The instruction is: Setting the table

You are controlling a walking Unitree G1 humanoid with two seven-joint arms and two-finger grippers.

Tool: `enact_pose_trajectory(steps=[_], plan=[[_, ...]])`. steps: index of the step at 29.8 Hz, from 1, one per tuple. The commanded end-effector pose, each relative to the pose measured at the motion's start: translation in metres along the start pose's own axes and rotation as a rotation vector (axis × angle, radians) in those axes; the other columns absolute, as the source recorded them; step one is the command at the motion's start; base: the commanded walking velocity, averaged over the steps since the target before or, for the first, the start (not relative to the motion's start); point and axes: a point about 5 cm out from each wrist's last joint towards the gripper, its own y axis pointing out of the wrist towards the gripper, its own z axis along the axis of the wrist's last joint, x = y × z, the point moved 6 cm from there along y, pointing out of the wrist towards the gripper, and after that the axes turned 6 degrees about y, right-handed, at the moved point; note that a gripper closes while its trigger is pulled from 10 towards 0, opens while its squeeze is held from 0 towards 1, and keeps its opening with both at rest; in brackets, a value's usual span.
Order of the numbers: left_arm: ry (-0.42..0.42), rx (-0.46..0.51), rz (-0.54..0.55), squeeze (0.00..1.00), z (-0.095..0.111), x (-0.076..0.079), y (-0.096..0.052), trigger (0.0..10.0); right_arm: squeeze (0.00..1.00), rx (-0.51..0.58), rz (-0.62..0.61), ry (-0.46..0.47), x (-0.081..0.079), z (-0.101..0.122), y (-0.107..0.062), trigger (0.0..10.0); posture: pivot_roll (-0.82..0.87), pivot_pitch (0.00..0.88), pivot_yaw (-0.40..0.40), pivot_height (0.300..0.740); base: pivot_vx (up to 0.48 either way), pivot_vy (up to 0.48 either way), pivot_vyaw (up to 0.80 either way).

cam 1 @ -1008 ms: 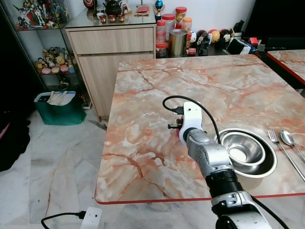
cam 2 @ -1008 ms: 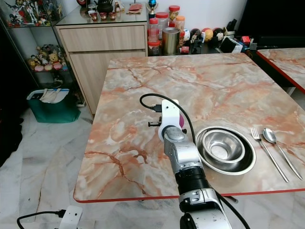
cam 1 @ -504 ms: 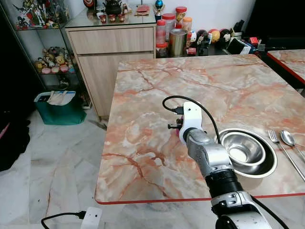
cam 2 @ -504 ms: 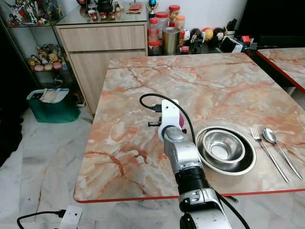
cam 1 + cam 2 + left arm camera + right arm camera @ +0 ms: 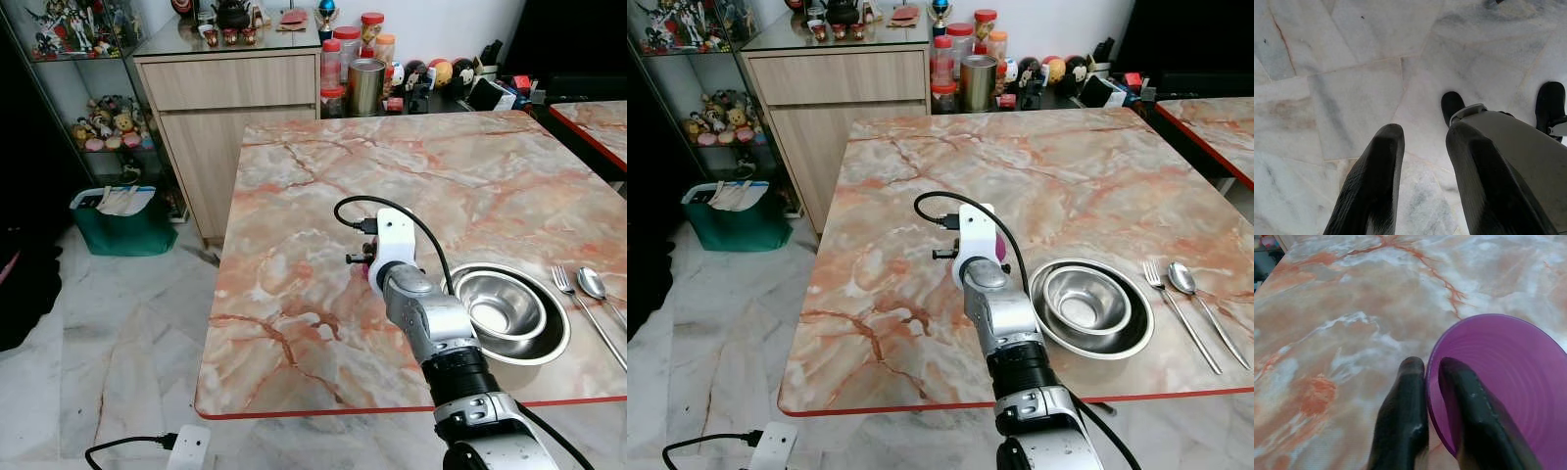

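Two black fingers of the right gripper (image 5: 1425, 369) pinch the rim of a purple cup (image 5: 1501, 382): one finger is outside the wall and the other one is inside. The cup is just above the marble table (image 5: 323, 186), over its near middle part; whether it touches the table I cannot tell. From the head views the silver right arm (image 5: 431, 323) reaches forward over the near edge of the table, and only a small pink-purple piece of the cup is seen beside the white wrist part (image 5: 392, 240).

Just beside this arm, on the robot's right, a steel bowl (image 5: 500, 308) stands inside a wider steel plate (image 5: 549, 343). Next to the plate on the right a fork (image 5: 578, 299) and a spoon (image 5: 598, 289) lie side by side, close to the table edge.

The left gripper (image 5: 1422, 139) hangs down at the side over the pale marble floor (image 5: 1342, 93), and its two fingers are a little apart with nothing between them. The robot's grey leg (image 5: 1518, 156) and two black feet are near it.

Farther away, behind the table, a wooden cabinet (image 5: 230, 108) stands at the wall, with jars and a metal tin (image 5: 365, 86) to its right. A green basket (image 5: 118, 220) sits on the floor at the left, under a glass shelf with small figures (image 5: 103, 127).
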Motion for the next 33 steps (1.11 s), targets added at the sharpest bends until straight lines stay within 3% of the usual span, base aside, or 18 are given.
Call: enact_pose_trajectory(steps=[1,3,5,6,10,12,13,24,33], plan=[[-0.004,-0.013,-0.003,0.00,-0.004,0.000,0.000,10.0,0.77,0.017,0.005,-0.001,-0.003,0.006,-0.002,10.0,-0.03,0.020,0.013,0.736,0.000,0.000,0.00],[-0.003,-0.013,-0.003,0.00,-0.004,0.000,0.000,10.0,0.74,0.018,0.004,-0.002,-0.003,0.006,-0.002,10.0,-0.03,0.020,0.013,0.736,0.000,0.000,0.00],[-0.003,-0.013,-0.002,0.00,-0.004,-0.001,0.000,10.0,0.77,0.018,0.003,-0.002,-0.003,0.006,-0.002,10.0,-0.03,0.020,0.013,0.736,0.000,0.000,0.00],[-0.003,-0.012,-0.002,0.00,-0.004,-0.001,0.000,10.0,0.73,0.018,0.003,-0.003,-0.003,0.006,-0.002,10.0,-0.03,0.018,0.014,0.736,0.000,0.000,0.00],[-0.004,-0.010,-0.003,0.00,-0.003,0.000,0.000,10.0,0.76,0.019,0.005,-0.002,-0.003,0.006,-0.002,10.0,-0.03,0.018,0.014,0.736,0.000,0.000,0.00],[-0.004,-0.009,-0.002,0.00,-0.002,-0.001,0.000,10.0,0.71,0.020,0.006,-0.002,-0.004,0.007,-0.002,10.0,-0.03,0.018,0.014,0.736,0.000,0.000,0.00],[-0.003,-0.009,-0.002,0.00,-0.002,-0.001,0.000,10.0,0.00,0.021,0.007,-0.003,-0.004,0.007,-0.002,10.0,-0.03,0.017,0.014,0.736,0.000,0.000,0.00],[-0.006,-0.008,0.000,0.00,-0.002,-0.001,0.000,10.0,0.00,0.132,0.021,0.067,-0.008,0.030,-0.005,10.0,-0.03,0.016,0.015,0.736,0.000,0.000,0.00],[-0.005,-0.005,-0.001,0.00,-0.001,-0.001,0.000,10.0,0.00,0.158,0.022,0.080,-0.008,0.035,-0.006,10.0,-0.03,0.015,0.014,0.736,0.000,0.000,0.00]])
